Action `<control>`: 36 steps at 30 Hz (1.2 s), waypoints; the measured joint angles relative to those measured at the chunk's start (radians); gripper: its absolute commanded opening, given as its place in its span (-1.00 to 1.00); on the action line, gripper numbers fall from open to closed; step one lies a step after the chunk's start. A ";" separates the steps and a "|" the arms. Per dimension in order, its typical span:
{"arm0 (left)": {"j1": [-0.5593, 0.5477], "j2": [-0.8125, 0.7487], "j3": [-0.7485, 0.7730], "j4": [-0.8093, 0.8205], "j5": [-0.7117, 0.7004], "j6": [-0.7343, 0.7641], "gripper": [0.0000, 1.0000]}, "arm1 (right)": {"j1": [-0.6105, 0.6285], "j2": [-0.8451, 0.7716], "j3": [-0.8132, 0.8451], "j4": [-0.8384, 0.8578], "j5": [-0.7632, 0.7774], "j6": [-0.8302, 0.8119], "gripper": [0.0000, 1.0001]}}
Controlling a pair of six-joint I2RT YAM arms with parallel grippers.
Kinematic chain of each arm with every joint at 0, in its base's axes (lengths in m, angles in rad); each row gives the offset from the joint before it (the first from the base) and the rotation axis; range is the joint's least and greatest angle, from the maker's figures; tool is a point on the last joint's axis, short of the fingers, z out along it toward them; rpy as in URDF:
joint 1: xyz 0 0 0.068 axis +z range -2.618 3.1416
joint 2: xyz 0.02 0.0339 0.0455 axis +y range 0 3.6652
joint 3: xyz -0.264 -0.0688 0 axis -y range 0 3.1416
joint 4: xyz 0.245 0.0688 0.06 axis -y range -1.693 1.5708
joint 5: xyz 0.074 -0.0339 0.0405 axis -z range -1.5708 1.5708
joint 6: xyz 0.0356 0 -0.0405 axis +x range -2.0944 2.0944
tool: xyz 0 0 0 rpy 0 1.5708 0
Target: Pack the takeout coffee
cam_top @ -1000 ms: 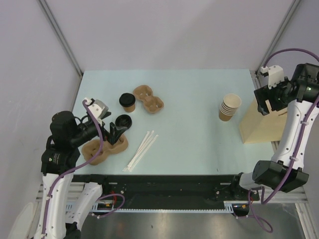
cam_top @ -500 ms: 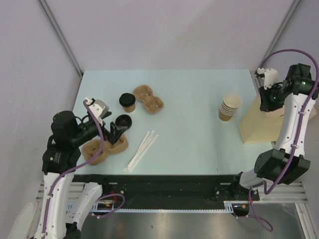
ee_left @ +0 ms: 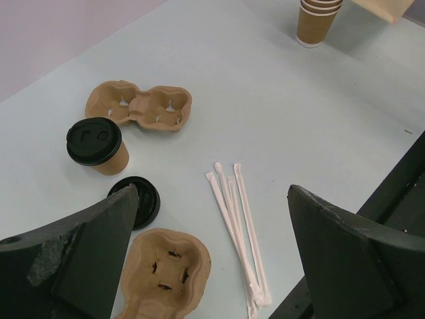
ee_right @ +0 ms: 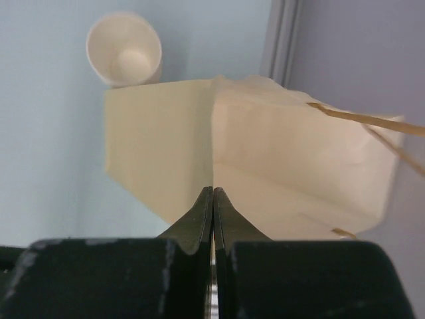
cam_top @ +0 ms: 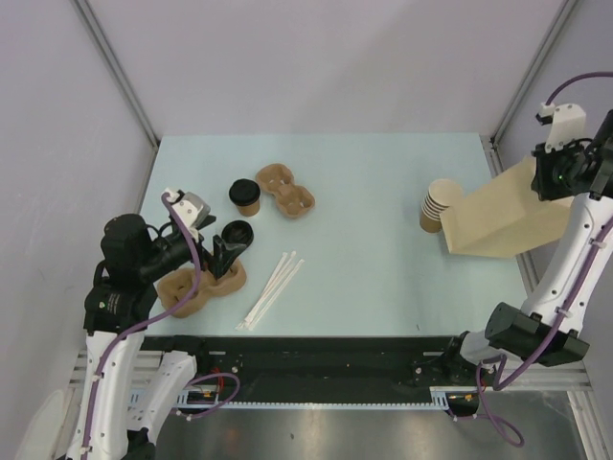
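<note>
At the desk's (cam_top: 383, 268) left edge, the left pincer (cam_top: 222, 254) hovers spread by a pulp carrier (cam_top: 196, 286), the takeout coffee (cam_top: 246, 196) stands upright just beyond, touching a second carrier (cam_top: 285, 189), and at far right the right pincer (ee_right: 212, 199) pinches a tilted paper bag (ee_right: 265, 159) beside stacked cups (cam_top: 441, 204).

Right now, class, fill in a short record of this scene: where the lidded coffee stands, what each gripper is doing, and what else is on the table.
coffee: takeout coffee upright on the table, lid on, beside an empty cup carrier
left gripper: open, holding nothing, above a second carrier and a loose lid
right gripper: shut on the edge of the paper bag, which is tilted
other items: wrapped straws; stack of lidless cups
packed: not yet
</note>
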 measured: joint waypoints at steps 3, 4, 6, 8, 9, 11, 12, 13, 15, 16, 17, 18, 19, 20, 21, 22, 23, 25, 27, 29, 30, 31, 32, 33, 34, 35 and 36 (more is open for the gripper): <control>0.000 0.000 -0.001 0.000 0.000 0.000 0.99 | 0.001 -0.006 0.148 -0.001 -0.029 0.030 -1.00; 0.000 0.000 -0.001 0.000 0.000 0.000 0.99 | 0.003 -0.013 0.191 0.002 -0.038 0.040 -1.00; 0.000 0.000 -0.001 0.000 0.000 0.000 0.99 | 0.011 -0.047 0.248 0.018 -0.047 0.058 -1.00; 0.000 0.000 -0.001 0.001 0.000 0.000 0.99 | 0.030 -0.087 0.276 0.036 -0.046 0.067 -1.00; 0.000 0.000 -0.002 0.001 0.000 0.000 0.99 | 0.043 -0.113 0.283 0.051 -0.045 0.070 -1.00; 0.000 0.002 -0.002 0.003 0.000 0.000 0.99 | 0.068 -0.161 0.290 0.077 -0.054 0.073 -1.00; 0.000 0.003 -0.002 0.005 0.000 0.000 0.99 | 0.076 -0.182 0.291 0.092 -0.061 0.079 -1.00; 0.000 0.005 -0.002 0.008 0.000 0.000 0.99 | 0.081 -0.198 0.291 0.111 -0.067 0.086 -1.00; 0.000 0.012 -0.002 0.013 0.000 -0.002 0.99 | 0.088 -0.225 0.291 0.153 -0.081 0.100 -1.00; 0.000 0.016 -0.002 0.017 0.000 -0.004 0.99 | 0.092 -0.235 0.293 0.178 -0.093 0.111 -1.00; 0.000 0.019 -0.002 0.018 0.000 -0.008 0.99 | 0.094 -0.238 0.298 0.195 -0.103 0.118 -1.00; 0.000 0.022 -0.002 0.021 -0.001 -0.010 0.99 | 0.096 -0.237 0.308 0.223 -0.119 0.134 -1.00; 0.000 0.024 -0.002 0.023 -0.001 -0.014 0.99 | 0.098 -0.231 0.316 0.249 -0.139 0.149 -1.00; 0.000 0.025 -0.002 0.023 -0.001 -0.016 0.99 | 0.099 -0.224 0.322 0.267 -0.152 0.161 -1.00; 0.000 0.025 -0.003 0.024 -0.001 -0.018 0.99 | 0.101 -0.216 0.328 0.290 -0.169 0.178 -1.00; 0.000 0.025 -0.006 0.026 -0.001 -0.019 0.99 | 0.103 -0.206 0.331 0.317 -0.195 0.198 -1.00; 0.000 0.025 -0.006 0.026 -0.002 -0.021 0.99 | 0.108 -0.193 0.331 0.349 -0.227 0.222 -1.00; 0.000 0.027 -0.006 0.028 -0.005 -0.025 0.99 | 0.115 -0.174 0.331 0.391 -0.277 0.256 -1.00; 0.000 0.028 -0.006 0.029 -0.009 -0.026 0.99 | 0.138 -0.156 0.331 0.433 -0.329 0.293 -1.00; 0.000 0.031 -0.006 0.029 -0.011 -0.027 0.99 | 0.195 -0.129 0.331 0.463 -0.357 0.312 -1.00; 0.000 0.033 -0.006 0.030 -0.013 -0.027 0.99 | 0.235 -0.116 0.331 0.470 -0.360 0.314 -1.00; 0.000 0.037 -0.006 0.030 -0.016 -0.030 0.99 | 0.285 -0.103 0.329 0.472 -0.364 0.312 -1.00; 0.000 0.040 -0.006 0.030 -0.019 -0.036 0.99 | 0.331 -0.091 0.325 0.472 -0.361 0.306 -1.00; 0.000 0.045 -0.006 0.031 -0.023 -0.044 0.99 | 0.394 -0.082 0.316 0.470 -0.343 0.296 -1.00; 0.000 0.051 -0.006 0.031 -0.029 -0.053 0.99 | 0.466 -0.077 0.300 0.467 -0.328 0.286 -1.00; 0.000 0.060 -0.006 0.034 -0.032 -0.064 0.99 | 0.531 -0.073 0.281 0.463 -0.305 0.266 -1.00; 0.000 0.067 -0.006 0.036 -0.035 -0.072 0.99 | 0.595 -0.071 0.265 0.459 -0.277 0.251 -1.00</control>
